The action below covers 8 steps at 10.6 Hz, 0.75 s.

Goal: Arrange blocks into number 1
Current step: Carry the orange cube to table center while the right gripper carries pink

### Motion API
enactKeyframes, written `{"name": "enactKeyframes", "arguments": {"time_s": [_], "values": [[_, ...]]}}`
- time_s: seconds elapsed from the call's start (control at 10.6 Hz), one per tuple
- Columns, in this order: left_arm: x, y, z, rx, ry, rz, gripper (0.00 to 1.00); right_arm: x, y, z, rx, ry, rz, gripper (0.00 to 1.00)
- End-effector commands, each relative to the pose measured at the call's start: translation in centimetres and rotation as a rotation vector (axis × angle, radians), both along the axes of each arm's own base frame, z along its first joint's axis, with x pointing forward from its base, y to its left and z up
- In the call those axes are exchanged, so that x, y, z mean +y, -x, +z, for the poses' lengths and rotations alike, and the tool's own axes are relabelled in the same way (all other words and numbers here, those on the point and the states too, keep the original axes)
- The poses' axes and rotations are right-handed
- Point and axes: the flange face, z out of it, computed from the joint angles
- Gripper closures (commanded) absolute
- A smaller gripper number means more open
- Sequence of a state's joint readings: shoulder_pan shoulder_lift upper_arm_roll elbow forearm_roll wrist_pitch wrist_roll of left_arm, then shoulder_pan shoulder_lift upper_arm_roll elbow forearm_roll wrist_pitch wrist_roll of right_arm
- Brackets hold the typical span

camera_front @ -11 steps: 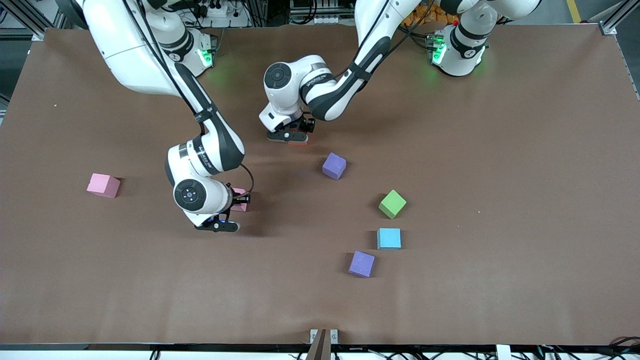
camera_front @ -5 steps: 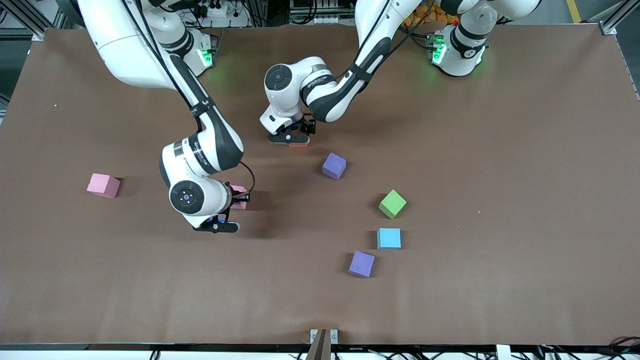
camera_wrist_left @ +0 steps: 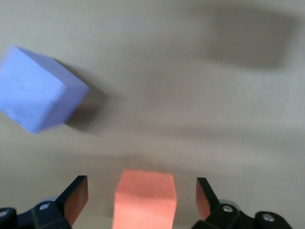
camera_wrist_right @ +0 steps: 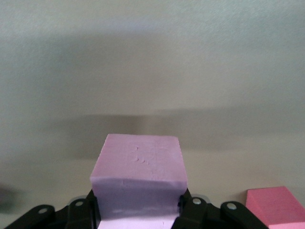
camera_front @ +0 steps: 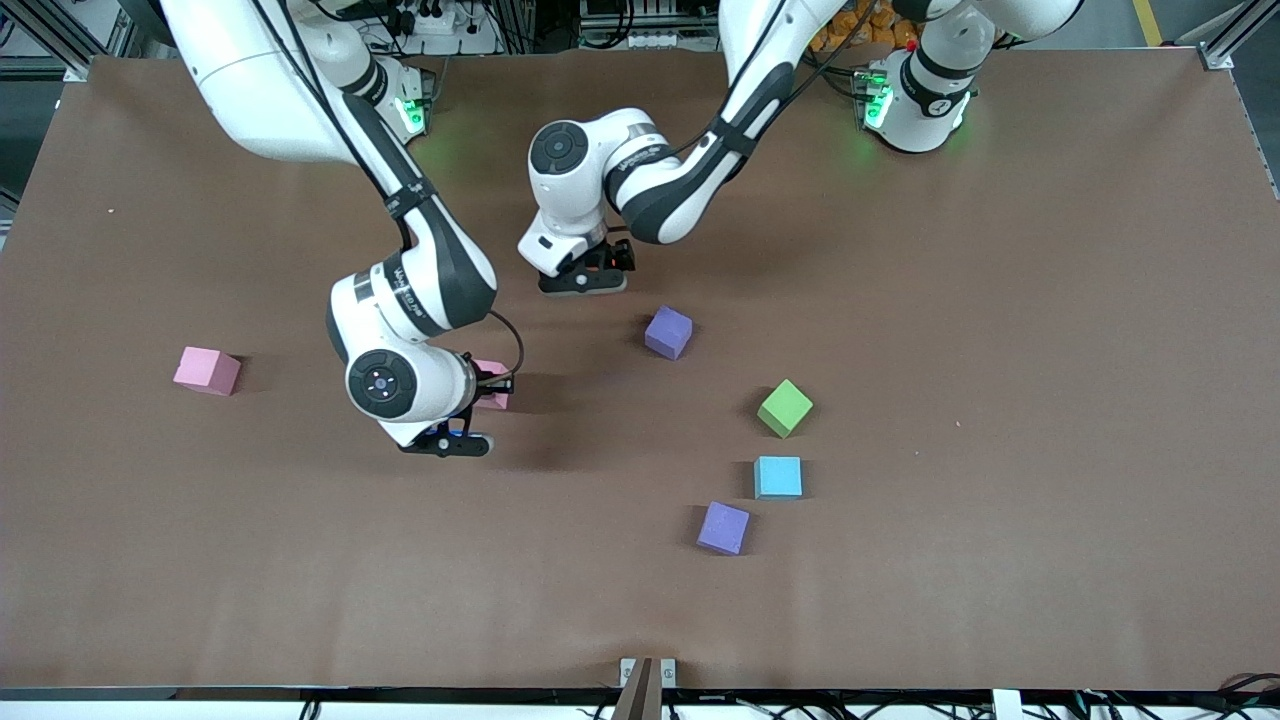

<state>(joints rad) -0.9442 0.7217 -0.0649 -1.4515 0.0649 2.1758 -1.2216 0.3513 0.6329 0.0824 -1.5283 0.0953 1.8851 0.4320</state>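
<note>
Brown matte covering spreads over the whole surface, with both arm bases standing along its edge farthest from the front camera.

The left claw hangs low over the middle of the surface, its fingers spread wide apart. Between them, touching neither one, an orange block sits on the surface; in the front view the claw hides it. A purple block lies just beside it, a little nearer to the front camera and toward the left arm's end.

The right claw is clamped tight on a block that looks pale lilac-pink in the right wrist view, gripping its lower sides, over the surface toward the right arm's end of the middle. A deeper pink block shows just beside the held one in that view; in the front view only one pink corner peeks out past the wrist, and which of the two it belongs to cannot be told.

Another pink block lies well apart, toward the right arm's end. Toward the left arm's end, a green block stands turned corner-on, a light blue block lies just nearer to the front camera than it, and a second purple block lies nearer still, close beside the light blue one.
</note>
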Motion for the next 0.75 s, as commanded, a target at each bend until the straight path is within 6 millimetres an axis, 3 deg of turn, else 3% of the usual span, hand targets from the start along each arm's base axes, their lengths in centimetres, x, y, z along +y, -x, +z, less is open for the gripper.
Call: {"name": "enactKeyframes", "arguments": {"time_s": [0.0, 0.19, 0.38, 0.66], "values": [[4.1, -4.1, 1.1, -0.02, -0.061, 0.27, 0.0, 0.8, 0.8, 0.7, 0.008, 0.001, -0.009, 1.0], [8.8, -9.3, 1.0, -0.026, -0.07, 0.553, 0.0, 2.3, 1.7, 0.8, 0.014, 0.005, 0.011, 1.0], [10.7, -10.7, -0.4, -0.01, -0.085, 0.717, 0.0, 4.0, 2.9, 0.9, 0.032, 0.004, 0.033, 1.0], [10.6, -10.6, -0.5, 0.072, -0.05, 0.827, 0.0, 7.7, 5.0, 0.8, 0.044, -0.009, 0.06, 1.0]]}}
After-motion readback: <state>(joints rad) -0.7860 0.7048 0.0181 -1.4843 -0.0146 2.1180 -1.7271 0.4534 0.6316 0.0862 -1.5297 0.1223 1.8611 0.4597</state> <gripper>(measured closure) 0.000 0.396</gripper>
